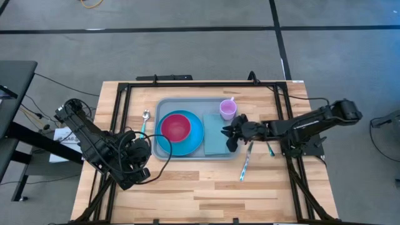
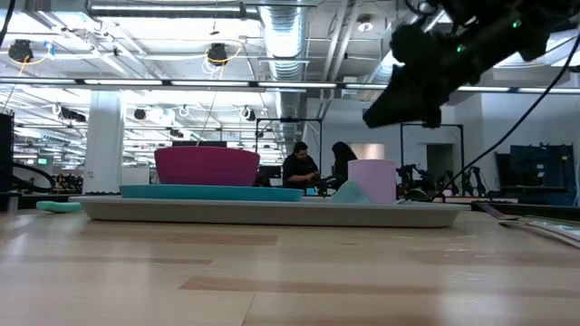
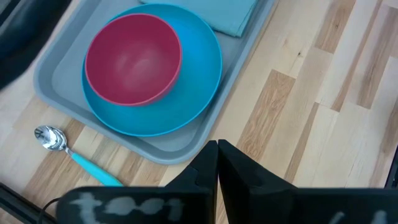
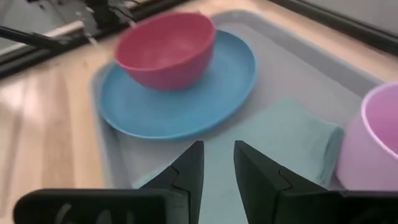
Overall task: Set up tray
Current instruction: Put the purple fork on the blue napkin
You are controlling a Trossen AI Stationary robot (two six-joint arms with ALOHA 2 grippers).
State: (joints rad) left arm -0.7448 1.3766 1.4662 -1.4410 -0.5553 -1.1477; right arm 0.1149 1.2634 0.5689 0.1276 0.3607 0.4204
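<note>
Mid-tabletop, the tray carries a red bowl on a blue plate, a teal napkin and a lilac cup, the right tool seemingly slightly parted over the napkin, the left tool clenched beside the tray.

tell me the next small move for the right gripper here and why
Probably swing the right gripper off the tray toward the utensil lying on the wood beside it. Its fingers are open over the napkin, the plate, bowl and cup are already placed, and that utensil still lies outside.
</note>
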